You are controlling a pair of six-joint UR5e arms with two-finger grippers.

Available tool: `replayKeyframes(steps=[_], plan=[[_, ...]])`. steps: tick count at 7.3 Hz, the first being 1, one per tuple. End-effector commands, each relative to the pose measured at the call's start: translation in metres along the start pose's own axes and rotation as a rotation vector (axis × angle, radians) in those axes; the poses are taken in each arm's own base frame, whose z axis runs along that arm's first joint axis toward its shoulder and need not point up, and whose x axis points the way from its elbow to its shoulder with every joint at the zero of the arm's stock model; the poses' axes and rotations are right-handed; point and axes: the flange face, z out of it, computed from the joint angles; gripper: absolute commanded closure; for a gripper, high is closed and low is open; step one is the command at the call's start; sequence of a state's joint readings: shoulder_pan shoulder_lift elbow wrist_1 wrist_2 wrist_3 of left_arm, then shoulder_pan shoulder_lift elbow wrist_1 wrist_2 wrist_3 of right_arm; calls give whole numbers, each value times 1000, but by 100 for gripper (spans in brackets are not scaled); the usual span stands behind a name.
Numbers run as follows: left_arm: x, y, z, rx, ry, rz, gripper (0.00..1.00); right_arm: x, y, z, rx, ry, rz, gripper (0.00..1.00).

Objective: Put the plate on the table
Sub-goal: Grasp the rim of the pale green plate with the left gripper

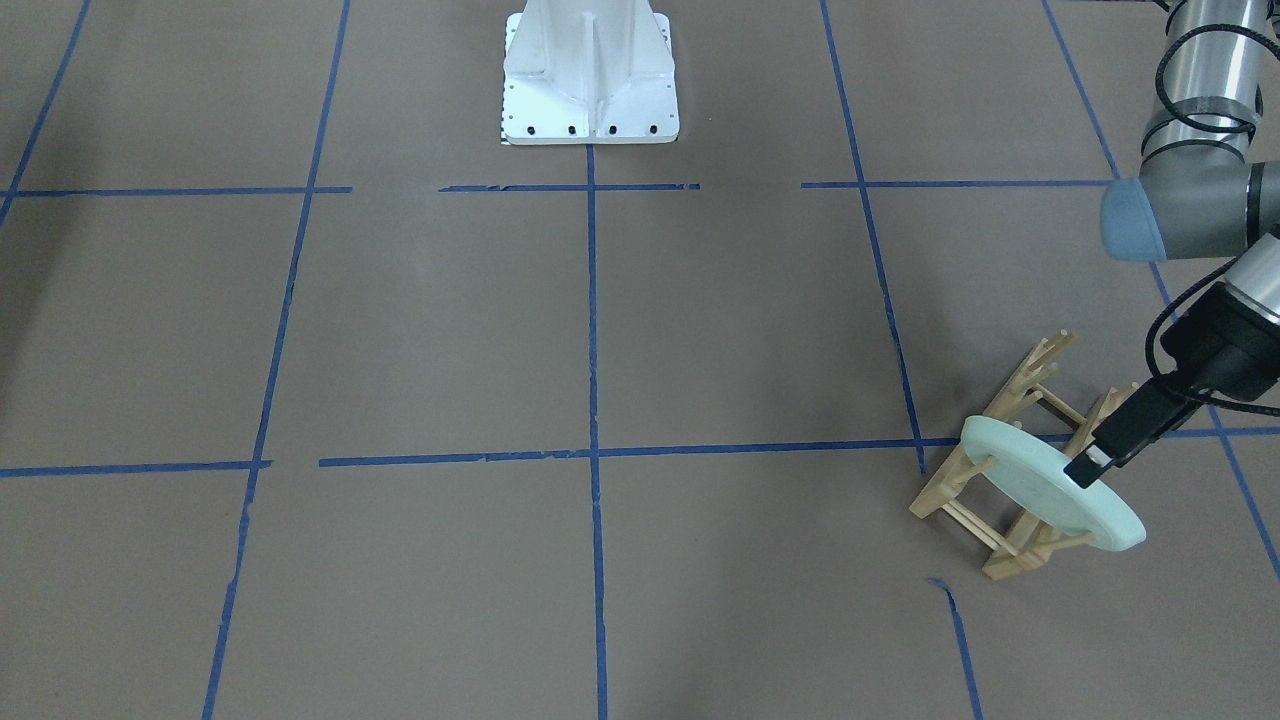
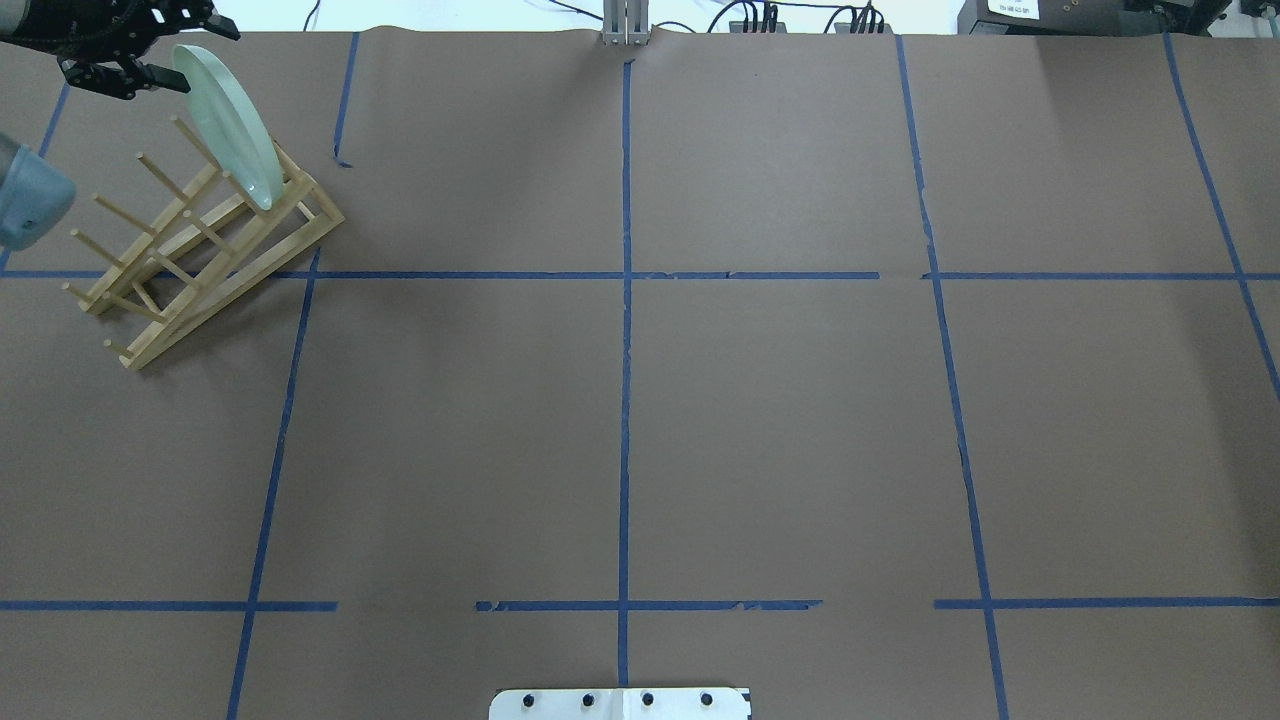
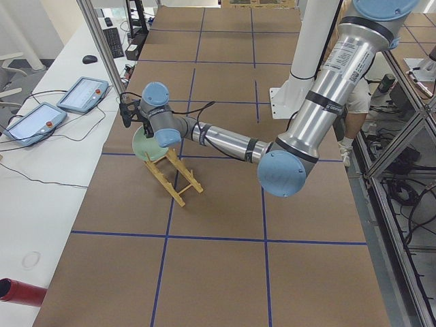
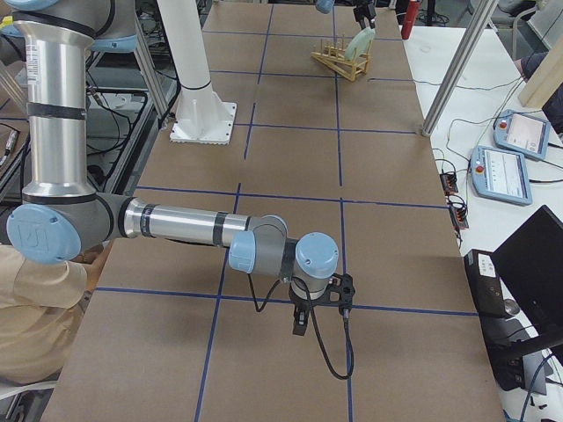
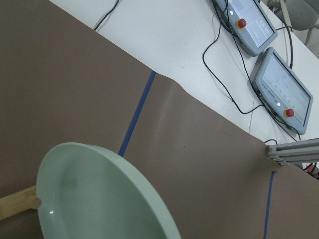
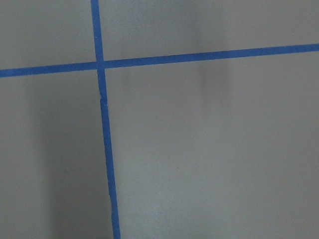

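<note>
Straddling the plate (image 1: 1040, 490) with my left end effector (image 1: 1090, 465), I cannot tell if it clamps; the plate stands in the rack (image 1: 1030, 385); placing it on the desk (image 1: 700, 330) remains.

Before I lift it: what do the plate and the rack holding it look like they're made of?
Plate: pale mint-green and glossy, with a small bright highlight on its inner face in the left wrist view. It is probably glazed ceramic, though hard plastic is possible. Rack: light, unpainted wood with a matte look, built of straight slats and round pegs.
</note>
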State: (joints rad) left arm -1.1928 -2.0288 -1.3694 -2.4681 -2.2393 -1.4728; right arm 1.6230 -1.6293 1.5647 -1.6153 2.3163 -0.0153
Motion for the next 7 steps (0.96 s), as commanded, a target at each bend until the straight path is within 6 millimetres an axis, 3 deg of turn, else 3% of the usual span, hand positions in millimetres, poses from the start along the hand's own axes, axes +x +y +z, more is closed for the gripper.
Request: replayKeyframes(steps=[1, 2, 5, 6, 7], plan=[[-2, -1, 4, -3, -7, -1, 61, 0, 0, 0, 0, 0, 0, 0], [-1, 0, 3, -3, -4, 3, 99, 0, 0, 0, 0, 0, 0, 0], [6, 1, -10, -11, 6, -7, 100, 0, 0, 0, 0, 0, 0, 0], [10, -6, -34, -30, 13, -22, 100, 0, 0, 0, 0, 0, 0, 0], [12, 1, -57, -58, 14, -33, 100, 0, 0, 0, 0, 0, 0, 0]])
